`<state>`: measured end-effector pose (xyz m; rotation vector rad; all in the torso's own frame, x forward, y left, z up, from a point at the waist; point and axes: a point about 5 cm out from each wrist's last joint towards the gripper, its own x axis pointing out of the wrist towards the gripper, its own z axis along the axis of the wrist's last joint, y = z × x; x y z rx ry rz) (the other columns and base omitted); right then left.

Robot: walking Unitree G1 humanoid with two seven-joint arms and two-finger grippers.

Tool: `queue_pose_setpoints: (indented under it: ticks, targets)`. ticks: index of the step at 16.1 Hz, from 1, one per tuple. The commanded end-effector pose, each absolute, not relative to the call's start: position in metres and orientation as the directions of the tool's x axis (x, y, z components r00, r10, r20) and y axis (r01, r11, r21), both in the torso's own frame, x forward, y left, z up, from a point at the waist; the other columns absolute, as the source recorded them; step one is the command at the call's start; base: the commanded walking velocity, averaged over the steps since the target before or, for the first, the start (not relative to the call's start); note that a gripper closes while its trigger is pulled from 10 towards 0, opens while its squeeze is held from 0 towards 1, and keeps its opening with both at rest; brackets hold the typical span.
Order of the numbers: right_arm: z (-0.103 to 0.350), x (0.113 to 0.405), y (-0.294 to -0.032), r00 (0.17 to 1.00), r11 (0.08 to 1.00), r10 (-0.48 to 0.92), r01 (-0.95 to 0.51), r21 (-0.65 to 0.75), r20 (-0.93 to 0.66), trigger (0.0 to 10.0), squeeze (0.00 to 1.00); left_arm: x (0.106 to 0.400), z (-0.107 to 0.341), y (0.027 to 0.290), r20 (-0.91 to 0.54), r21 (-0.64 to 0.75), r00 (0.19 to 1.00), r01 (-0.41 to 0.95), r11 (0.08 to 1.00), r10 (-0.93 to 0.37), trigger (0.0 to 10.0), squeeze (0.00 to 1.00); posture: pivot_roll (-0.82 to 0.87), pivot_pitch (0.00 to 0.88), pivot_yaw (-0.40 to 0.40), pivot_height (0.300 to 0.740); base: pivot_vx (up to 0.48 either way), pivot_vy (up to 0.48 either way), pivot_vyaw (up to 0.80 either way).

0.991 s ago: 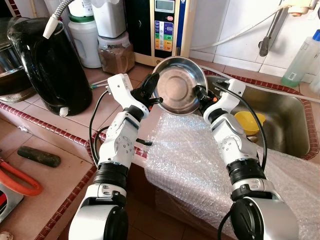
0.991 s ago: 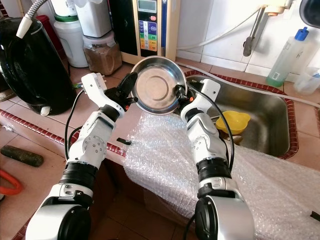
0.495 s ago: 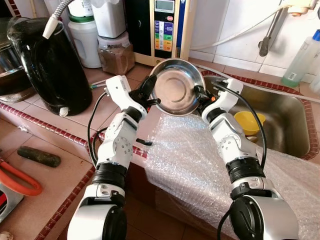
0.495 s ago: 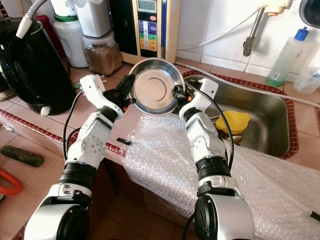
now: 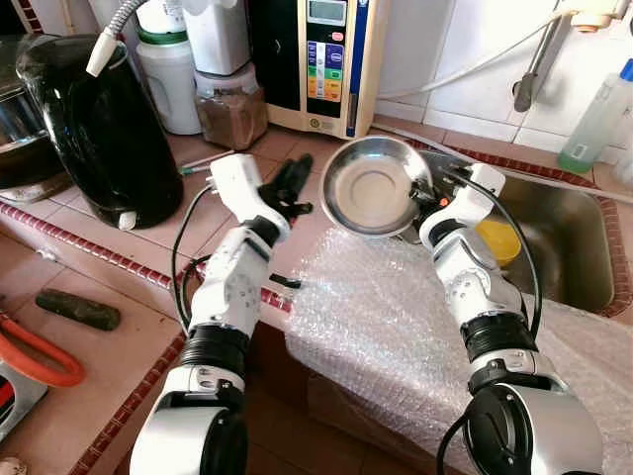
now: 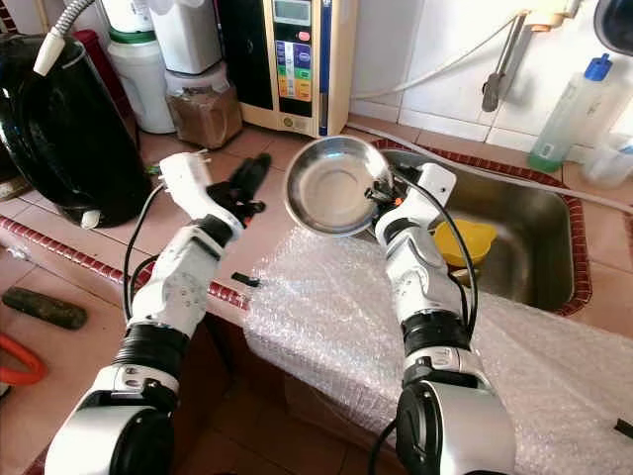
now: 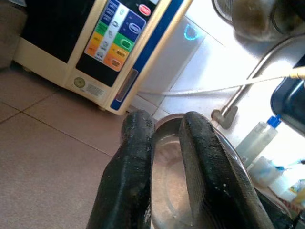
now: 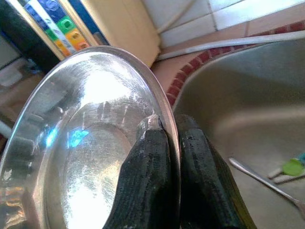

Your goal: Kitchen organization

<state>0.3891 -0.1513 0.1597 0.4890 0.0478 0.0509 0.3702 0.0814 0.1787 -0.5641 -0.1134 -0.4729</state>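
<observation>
Right gripper [image 8: 167,138] pinching the rim of a round, shallow stainless-steel bowl [image 5: 374,186], one finger [image 8: 147,176] inside the rim and the other outside; bowl held tilted in the air above the near left corner of the steel sink [image 5: 569,233] and the edge of a clear bubble-wrap sheet [image 5: 396,327] draped over the counter; left gripper [image 5: 293,181] just beside the bowl but apart from it, over the terracotta-tiled counter [image 5: 119,257], its two fingers [image 7: 128,181] pressed nearly together with nothing between them; cream-and-black water purifier with coloured buttons [image 5: 315,61] against the wall behind; yellow plastic bowl [image 5: 497,240] lying in the sink; black electric kettle [image 5: 99,129] at far left.
</observation>
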Motion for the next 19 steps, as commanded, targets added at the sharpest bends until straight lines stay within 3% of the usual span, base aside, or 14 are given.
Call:
queue_pose_setpoints:
  ticks: [1,5,7,14,19]
  targets:
    - [0.161,0.39,-0.156,0.999,0.9,0.012,0.007,0.435,-0.041,0.0,0.0,0.368,0.179,0.083,0.229,-0.447,0.878,0.478,0.756,-0.419,10.0,1.0,0.05,0.0,0.05,0.74,0.0,0.0,0.0]
    - [0.157,0.39,-0.176,0.989,0.927,-0.124,0.145,0.347,-0.082,0.0,0.0,0.363,0.17,0.083,0.193,-0.399,0.865,0.501,0.768,-0.464,10.0,1.0,0.06,0.0,0.047,0.74,0.0,0.0,0.0]
    - [0.148,0.386,-0.2,0.958,0.94,-0.257,0.279,0.197,-0.129,0.0,0.0,0.357,0.157,0.091,0.164,-0.364,0.88,0.474,0.802,-0.445,10.0,1.0,0.06,0.0,0.046,0.74,0.0,0.0,0.0]
    - [0.121,0.369,-0.242,0.841,0.85,-0.48,0.516,0.105,-0.248,0.0,0.0,0.339,0.13,0.093,0.04,-0.235,0.838,0.537,0.81,-0.544,10.0,1.0,0.06,0.0,0.05,0.74,0.0,0.0,0.0]
    - [0.099,0.361,-0.237,0.809,0.836,-0.472,0.537,0.112,-0.35,0.0,0.0,0.332,0.123,0.086,-0.015,-0.137,0.786,0.611,0.78,-0.619,10.0,1.0,0.06,0.0,0.05,0.74,0.0,0.0,0.0]
